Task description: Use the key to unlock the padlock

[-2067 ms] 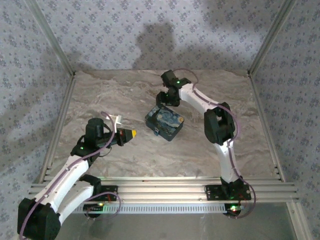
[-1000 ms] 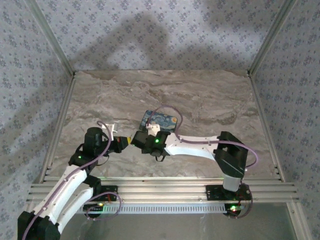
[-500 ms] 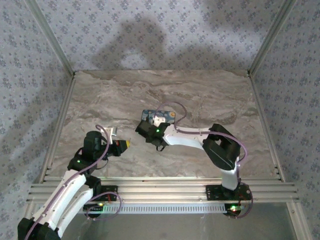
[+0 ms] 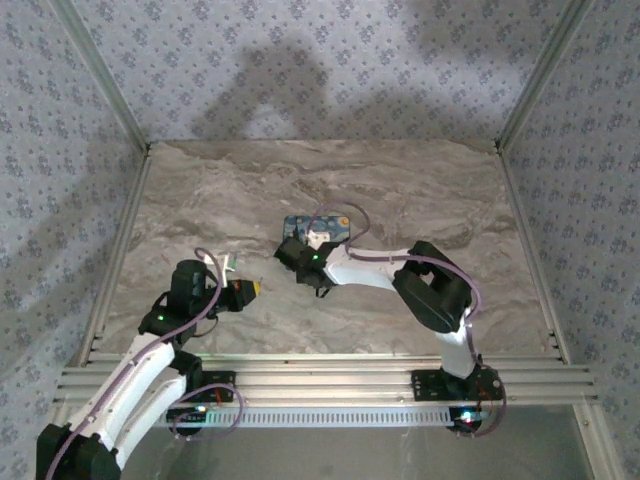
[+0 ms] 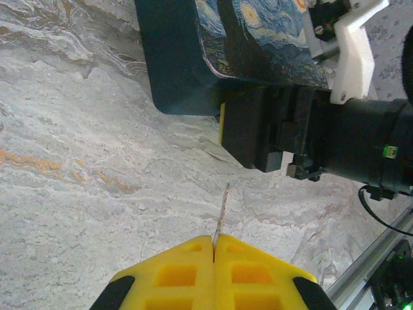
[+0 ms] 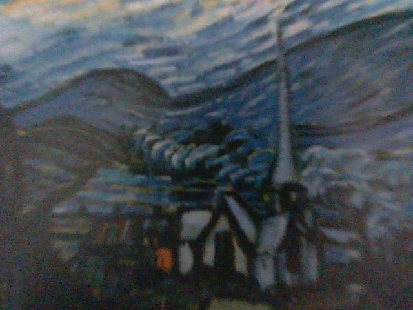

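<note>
The box with the padlock (image 4: 338, 229) lies flat mid-table, a dark-blue block with a swirl print. The box's lid sits blurred and very close in the right wrist view. My right gripper (image 4: 300, 246) reaches over its near-left end. One black finger (image 5: 250, 129) with a yellow pad edge stands by the box's front side (image 5: 187, 64); the other finger is hidden. To the left, my left gripper (image 4: 252, 288) is shut on the key (image 5: 221, 208). The thin blade sticks out between the yellow fingertips (image 5: 251, 271) and points at the box, a short gap away.
Marble tabletop (image 4: 430, 200) is fenced by aluminium rails, with patterned walls behind and at the sides. The right arm (image 4: 430, 290) bends low across the front of the table. A purple cable (image 4: 335, 212) loops over the box.
The right arm has swung round the front and brought its gripper to the front of the box, which has slid a little back and left. The left gripper has drawn back slightly with the key.
</note>
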